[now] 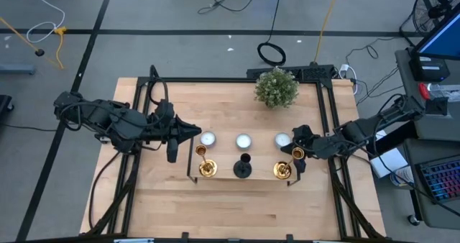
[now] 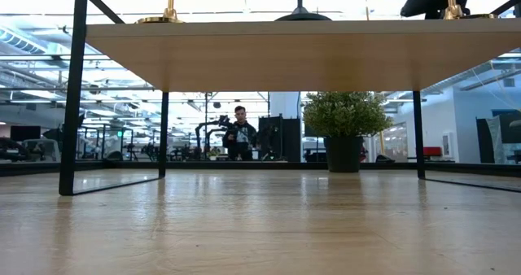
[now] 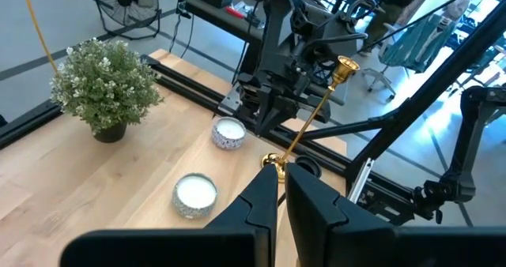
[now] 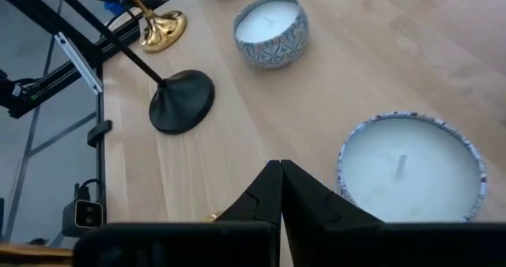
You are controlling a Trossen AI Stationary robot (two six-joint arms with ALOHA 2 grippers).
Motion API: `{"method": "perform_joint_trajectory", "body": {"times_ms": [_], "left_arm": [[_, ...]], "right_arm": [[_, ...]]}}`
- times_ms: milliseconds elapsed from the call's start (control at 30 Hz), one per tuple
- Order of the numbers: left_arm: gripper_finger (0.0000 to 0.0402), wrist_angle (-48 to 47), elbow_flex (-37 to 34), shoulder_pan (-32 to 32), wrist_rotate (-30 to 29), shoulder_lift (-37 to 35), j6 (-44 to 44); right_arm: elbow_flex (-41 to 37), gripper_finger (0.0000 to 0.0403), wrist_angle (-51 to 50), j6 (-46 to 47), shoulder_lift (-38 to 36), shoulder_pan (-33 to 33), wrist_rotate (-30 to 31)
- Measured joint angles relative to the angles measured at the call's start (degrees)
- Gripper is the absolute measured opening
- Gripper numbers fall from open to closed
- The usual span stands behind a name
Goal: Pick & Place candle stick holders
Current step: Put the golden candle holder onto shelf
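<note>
Smooth wooden stand (image 2: 301, 55), slim gold candlesticks (image 1: 206, 162)

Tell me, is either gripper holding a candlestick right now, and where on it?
Nothing is held. Left gripper and right gripper are both shut, empty. Both gold candlesticks and the black holder stand on the wooden stand.
</note>
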Motion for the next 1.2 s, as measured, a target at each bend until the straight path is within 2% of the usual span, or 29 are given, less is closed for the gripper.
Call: {"method": "perform_joint_trajectory", "body": {"times_ms": [633,1200], "left_arm": [[0.003,-0.26,0.0,0.0,0.0,0.0,0.0],[0.003,-0.26,0.0,-0.02,0.02,0.02,0.02]], "right_arm": [[-0.02,0.0,-0.43,1.86,0.0,0.0,-10.4],[-0.04,0.0,1.51,2.67,0.02,-0.02,-14.82]]}}
